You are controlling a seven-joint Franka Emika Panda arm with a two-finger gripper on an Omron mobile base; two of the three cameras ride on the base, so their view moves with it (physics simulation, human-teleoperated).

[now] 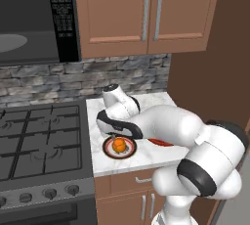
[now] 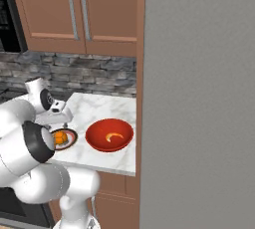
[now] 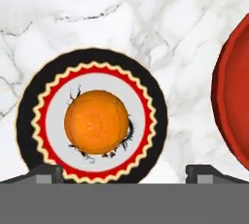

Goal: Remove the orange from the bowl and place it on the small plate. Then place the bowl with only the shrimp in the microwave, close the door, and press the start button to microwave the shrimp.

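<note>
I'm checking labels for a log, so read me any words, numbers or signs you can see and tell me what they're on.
Microwave keypad: rows of small pale markings, too small and blurred to read.
Display above the keypad: faint digits, not legible.
Small plate: dark squiggles under the orange, a pattern, not writing.
Nothing else carries text.

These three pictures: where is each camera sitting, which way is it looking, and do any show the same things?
Left base view: behind the arm's left, looking down over its white links at the stove and counter.
Right base view: behind its right, facing the bowl holding the shrimp.
Hand view: looking straight down on the small plate; open gripper fingertips at the bottom.
All share the orange on that plate.
</note>
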